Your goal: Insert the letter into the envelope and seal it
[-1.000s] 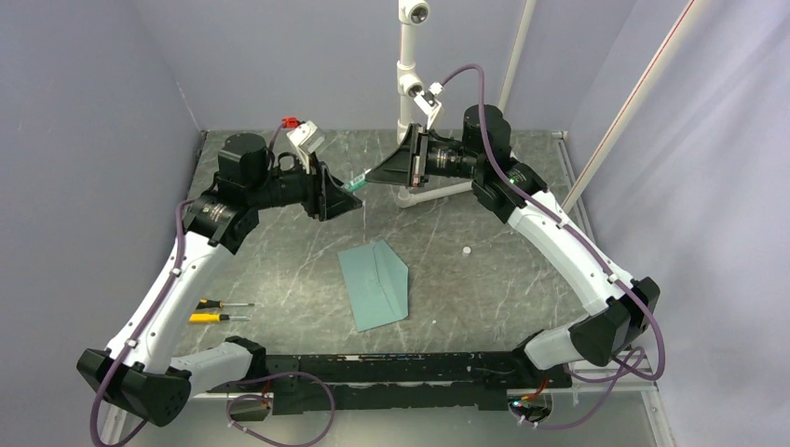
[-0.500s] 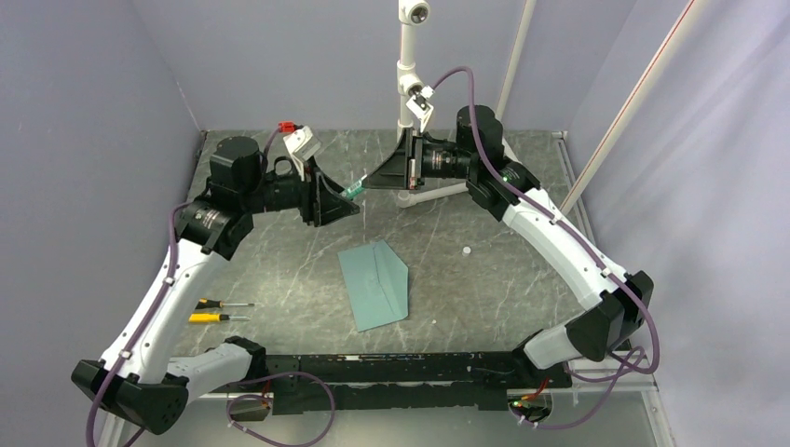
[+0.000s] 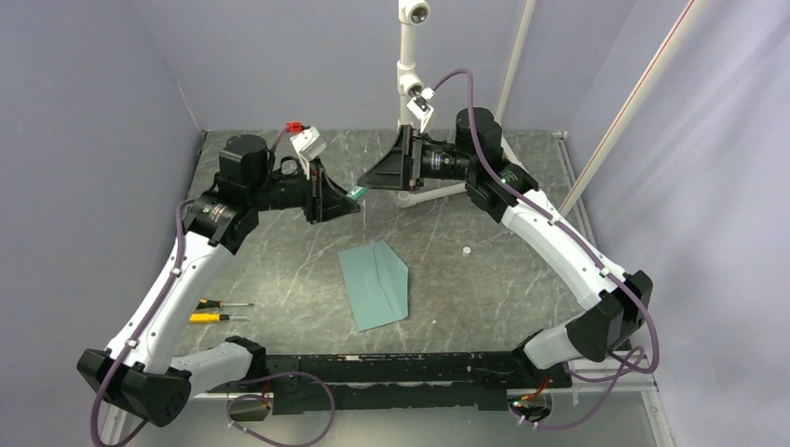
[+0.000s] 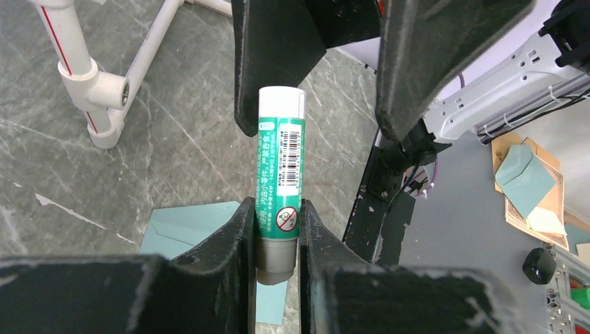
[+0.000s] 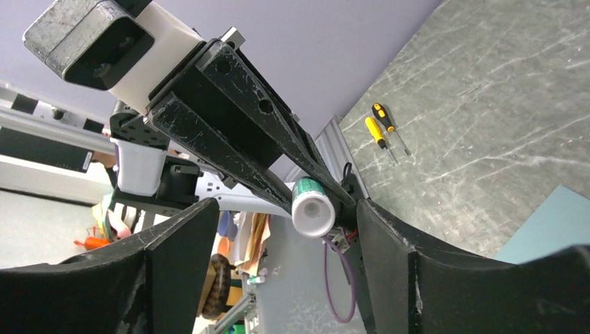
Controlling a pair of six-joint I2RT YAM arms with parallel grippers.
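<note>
Two sets meet: your left jaws clench the glue stick [image 4: 281, 160] near its glue end; your right jaws stand released around its white end. Close squarely there, then pull straight. The envelope [image 3: 374, 284] lies flat on the surface [image 3: 279, 270] below them; the letter is out of sight.

The teal-green envelope [image 3: 374, 284] lies flat on the grey table [image 3: 279, 270], slightly askew.

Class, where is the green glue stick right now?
The glue stick hangs over the far centre of the table, glue end clamped in the left gripper, white base facing the open right gripper, beyond the envelope.
</note>
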